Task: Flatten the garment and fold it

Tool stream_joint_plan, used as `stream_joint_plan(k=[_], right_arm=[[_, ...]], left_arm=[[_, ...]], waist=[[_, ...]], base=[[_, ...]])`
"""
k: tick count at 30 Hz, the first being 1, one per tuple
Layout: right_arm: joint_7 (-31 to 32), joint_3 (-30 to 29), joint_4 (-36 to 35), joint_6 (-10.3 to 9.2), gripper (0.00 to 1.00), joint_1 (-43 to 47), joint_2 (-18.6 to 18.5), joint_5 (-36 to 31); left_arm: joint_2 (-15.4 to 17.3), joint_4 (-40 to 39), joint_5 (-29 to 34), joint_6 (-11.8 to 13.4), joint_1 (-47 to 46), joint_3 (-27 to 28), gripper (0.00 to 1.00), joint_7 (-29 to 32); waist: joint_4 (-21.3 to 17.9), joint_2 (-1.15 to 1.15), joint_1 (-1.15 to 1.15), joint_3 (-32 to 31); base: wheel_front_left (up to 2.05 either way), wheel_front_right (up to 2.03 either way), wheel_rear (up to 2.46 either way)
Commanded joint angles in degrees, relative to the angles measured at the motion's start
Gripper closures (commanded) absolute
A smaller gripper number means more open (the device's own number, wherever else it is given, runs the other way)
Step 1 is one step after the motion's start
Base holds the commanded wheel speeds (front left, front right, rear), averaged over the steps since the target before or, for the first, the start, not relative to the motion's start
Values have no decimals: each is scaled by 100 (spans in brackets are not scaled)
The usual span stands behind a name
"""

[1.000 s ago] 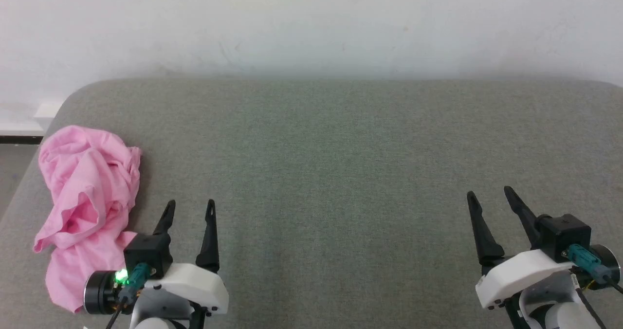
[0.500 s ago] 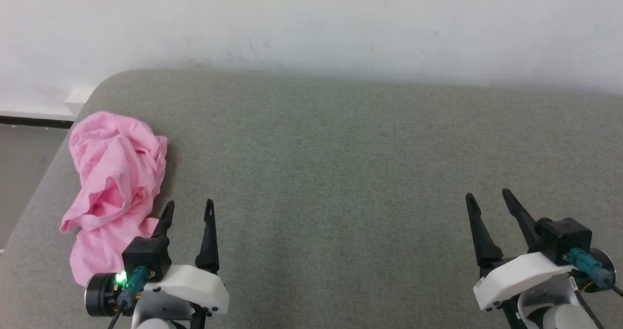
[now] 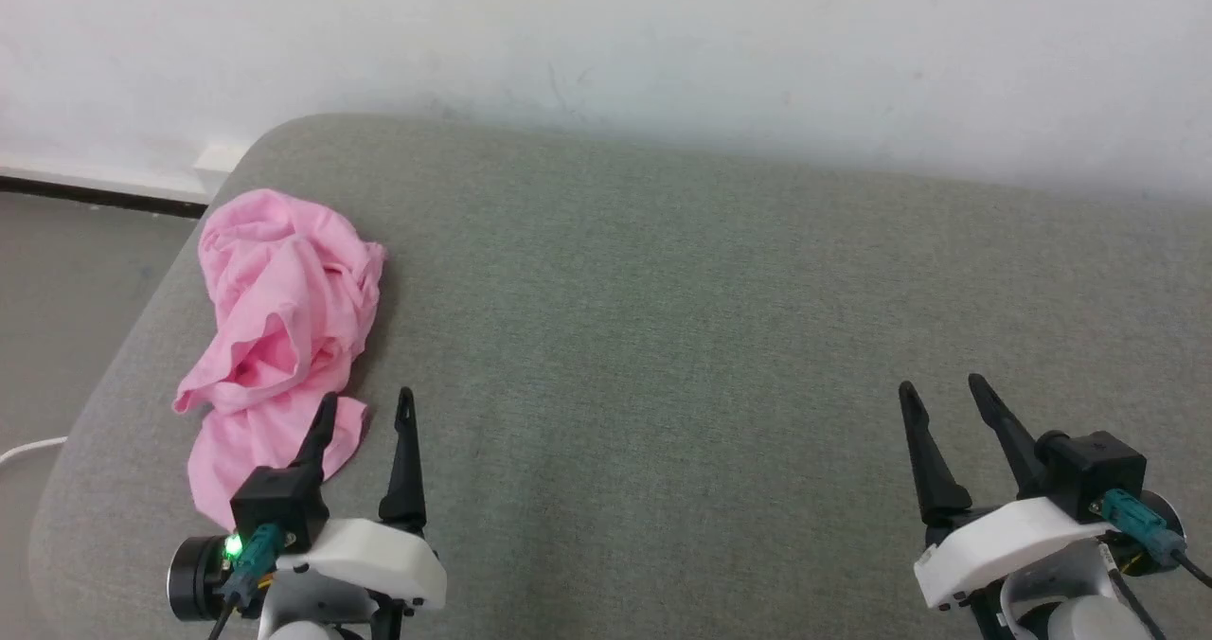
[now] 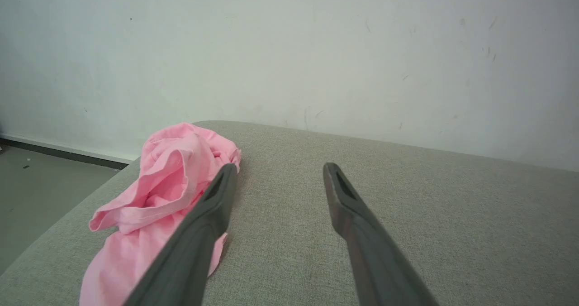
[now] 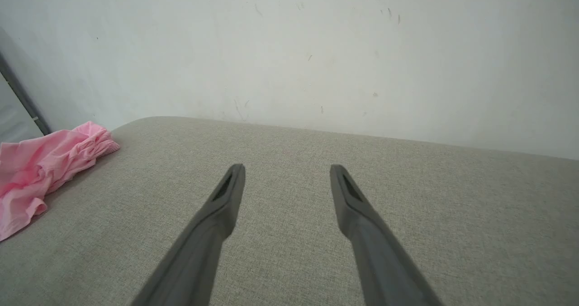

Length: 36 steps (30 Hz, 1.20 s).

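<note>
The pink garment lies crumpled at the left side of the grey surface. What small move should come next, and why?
The garment is bunched, not flat, and the open, empty left gripper sits close by it, while the right gripper is far off. So probably ease the left gripper forward and leftward onto the fabric's near edge.

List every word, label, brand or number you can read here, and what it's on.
No readable text anywhere.
The crumpled garment, the grey cushion, the wall, the left gripper and the right gripper carry no legible words, numbers or signs.
</note>
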Motion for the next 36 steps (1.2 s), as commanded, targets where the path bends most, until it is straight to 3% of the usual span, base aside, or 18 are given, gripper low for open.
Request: stream_joint_plan(k=[1, 36], right_arm=[[-60, 0, 48, -3, 0, -45, 10, 56], [-479, 113, 483, -4, 0, -91, 16, 522]], left_arm=[[-15, 34, -47, 48, -78, -9, 0, -50], [-23, 213, -418, 165, -60, 19, 0, -470]], waist=[[81, 0, 0, -5], [973, 0, 0, -84]], base=[[0, 0, 0], [0, 0, 0]])
